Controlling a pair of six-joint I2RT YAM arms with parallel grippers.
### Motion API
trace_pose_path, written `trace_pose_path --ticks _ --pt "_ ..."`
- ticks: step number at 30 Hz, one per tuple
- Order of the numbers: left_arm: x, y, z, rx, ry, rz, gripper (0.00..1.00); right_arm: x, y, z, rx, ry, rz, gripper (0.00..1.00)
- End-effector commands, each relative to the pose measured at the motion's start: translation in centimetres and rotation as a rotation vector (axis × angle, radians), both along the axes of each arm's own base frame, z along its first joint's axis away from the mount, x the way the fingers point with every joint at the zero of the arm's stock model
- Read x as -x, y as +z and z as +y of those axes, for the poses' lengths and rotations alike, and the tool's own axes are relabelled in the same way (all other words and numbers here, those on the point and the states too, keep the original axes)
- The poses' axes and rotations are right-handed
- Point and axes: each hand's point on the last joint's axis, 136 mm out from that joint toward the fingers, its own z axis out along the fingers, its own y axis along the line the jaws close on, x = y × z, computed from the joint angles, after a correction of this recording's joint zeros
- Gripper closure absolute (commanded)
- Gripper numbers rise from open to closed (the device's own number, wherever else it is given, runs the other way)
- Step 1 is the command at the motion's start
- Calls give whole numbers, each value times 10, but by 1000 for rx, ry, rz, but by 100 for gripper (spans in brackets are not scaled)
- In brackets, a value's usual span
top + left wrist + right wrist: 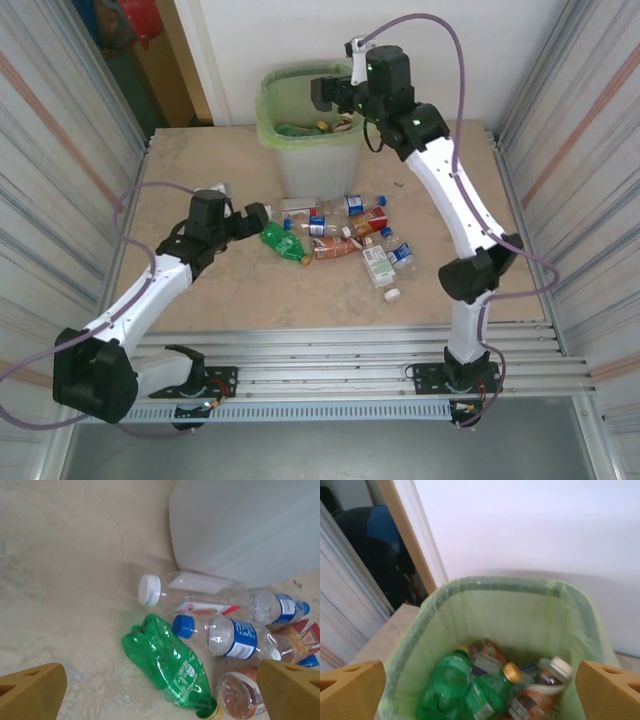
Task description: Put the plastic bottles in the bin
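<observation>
Top external view: crushed plastic bottles are lying in a loose heap mid-table, green, clear and brown, with blue, white and yellow caps. Beside the heap, the left gripper is hovering near a crinkled green bottle, fingers spread wide, holding nothing. Smooth beige table is lying open left of the heap. Farther back, the bin, square, translucent, lined with a light green bag, is standing at the far edge, several bottles inside. Above its mouth the right gripper is hanging, fingers spread, empty.
</observation>
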Motion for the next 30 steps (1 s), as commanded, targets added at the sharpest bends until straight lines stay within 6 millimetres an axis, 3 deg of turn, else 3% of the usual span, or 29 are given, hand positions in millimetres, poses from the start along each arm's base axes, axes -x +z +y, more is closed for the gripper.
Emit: trace_pose_path --ticks 1,5,11,18,23,30 --pt "4 -17 -4 15 39 42 3 18 -9 -25 33 -86 38 2" --pt "8 -28 -13 9 45 66 3 44 -24 -56 42 -168 73 0" --pt "14 -44 -28 18 45 104 3 86 -72 -112 47 -335 153 2" --pt "7 -56 -42 23 33 148 3 130 -128 -170 -8 -492 265 2" --pt "2 -72 -50 25 41 193 4 151 -161 -192 4 -553 346 2" --pt "-13 -87 -58 5 49 229 1 167 -199 -201 45 -589 452 2"
